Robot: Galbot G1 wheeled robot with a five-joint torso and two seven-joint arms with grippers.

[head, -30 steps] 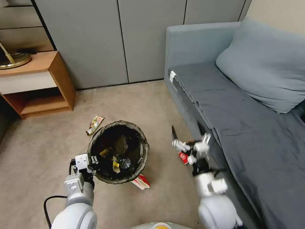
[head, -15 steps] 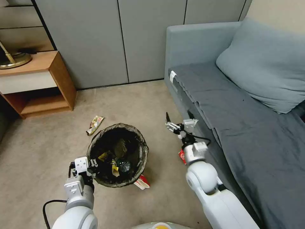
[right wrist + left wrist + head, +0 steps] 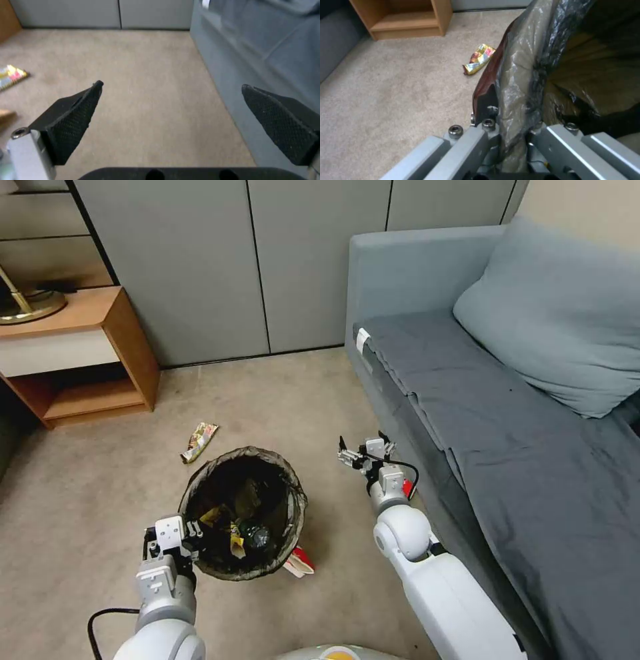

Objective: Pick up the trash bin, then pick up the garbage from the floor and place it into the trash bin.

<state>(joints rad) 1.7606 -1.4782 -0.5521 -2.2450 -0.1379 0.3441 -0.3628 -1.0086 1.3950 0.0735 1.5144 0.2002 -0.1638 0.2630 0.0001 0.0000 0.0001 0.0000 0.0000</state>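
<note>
The trash bin (image 3: 243,513) is a round bucket lined with a dark bag, with yellow wrappers and other litter inside it. My left gripper (image 3: 189,529) is shut on its near-left rim; the left wrist view shows the fingers (image 3: 486,105) clamping the bag-covered rim (image 3: 515,82). Garbage lies on the carpet: a colourful snack wrapper (image 3: 199,441) (image 3: 479,59) (image 3: 11,75) beyond the bin and a red-and-white carton (image 3: 298,561) against the bin's near-right side. My right gripper (image 3: 362,448) (image 3: 172,85) is open and holds nothing, above bare carpet by the sofa base. A red scrap (image 3: 408,488) peeks out beside its wrist.
A grey sofa (image 3: 507,420) with a cushion runs along the right, close to the right arm. A wooden side shelf (image 3: 100,353) (image 3: 403,22) stands at the back left, and grey cabinet doors (image 3: 267,267) close off the back. Open carpet (image 3: 293,393) lies between them.
The right arm has swung down and forward, and the red scrap by the sofa still shows beside its wrist. The left gripper has drawn the bin slightly nearer.
</note>
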